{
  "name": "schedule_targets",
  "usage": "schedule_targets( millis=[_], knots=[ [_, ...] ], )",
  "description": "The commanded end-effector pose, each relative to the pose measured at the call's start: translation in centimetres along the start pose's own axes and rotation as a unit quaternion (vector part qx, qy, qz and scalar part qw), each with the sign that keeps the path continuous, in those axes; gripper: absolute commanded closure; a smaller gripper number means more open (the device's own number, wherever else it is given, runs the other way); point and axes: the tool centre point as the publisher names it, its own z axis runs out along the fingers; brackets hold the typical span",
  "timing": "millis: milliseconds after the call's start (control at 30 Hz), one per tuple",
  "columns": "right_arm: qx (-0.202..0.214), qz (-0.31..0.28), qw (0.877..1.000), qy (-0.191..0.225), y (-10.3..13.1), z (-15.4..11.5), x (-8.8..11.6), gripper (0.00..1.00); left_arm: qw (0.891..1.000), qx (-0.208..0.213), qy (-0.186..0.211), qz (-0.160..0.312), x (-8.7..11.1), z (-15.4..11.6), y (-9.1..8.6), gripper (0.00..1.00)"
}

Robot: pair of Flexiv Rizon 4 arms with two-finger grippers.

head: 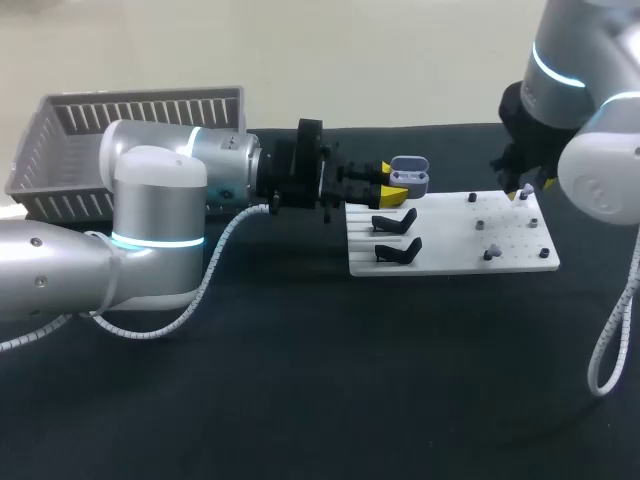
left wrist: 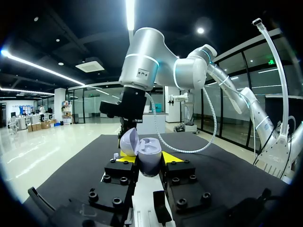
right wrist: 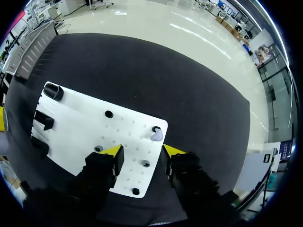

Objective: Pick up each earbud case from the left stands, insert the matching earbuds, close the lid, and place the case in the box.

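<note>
Earbud case [left wrist: 149,161] sat pinched from both sides between the yellow tips of the left gripper [left wrist: 147,159], its lid [left wrist: 128,141] swung open and standing up. In the head view the left arm reached in level from the left and held the case over the far left corner of the white board [head: 455,250], above two black stands [head: 396,222]. The right gripper [right wrist: 142,152] hung over the board's right part, fingers spread with nothing between them. One pale earbud [right wrist: 156,136] rested on a peg near the board's edge, just ahead of that gripper. The grey slatted box [head: 130,115] stood at the table's far left, well apart from the case.
</note>
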Motion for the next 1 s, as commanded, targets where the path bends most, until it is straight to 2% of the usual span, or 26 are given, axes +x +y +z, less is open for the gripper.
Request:
schedule_targets(
  millis=[33,267,1000],
  knots=[
    [0.001,-0.001,1.0,0.001,-0.1,0.5,-0.3,0.52,1.0,-0.001,-0.001,0.001,0.1,0.0,0.0,1.0],
    [0.008,-0.001,1.0,0.004,-0.3,1.2,-0.7,0.52,1.0,-0.001,-0.001,0.001,0.1,0.0,0.0,1.0],
    [0.029,0.021,0.999,0.0,-1.3,1.8,-0.7,0.65,1.0,-0.001,-0.001,0.001,0.1,0.0,0.0,1.0]
  ],
)
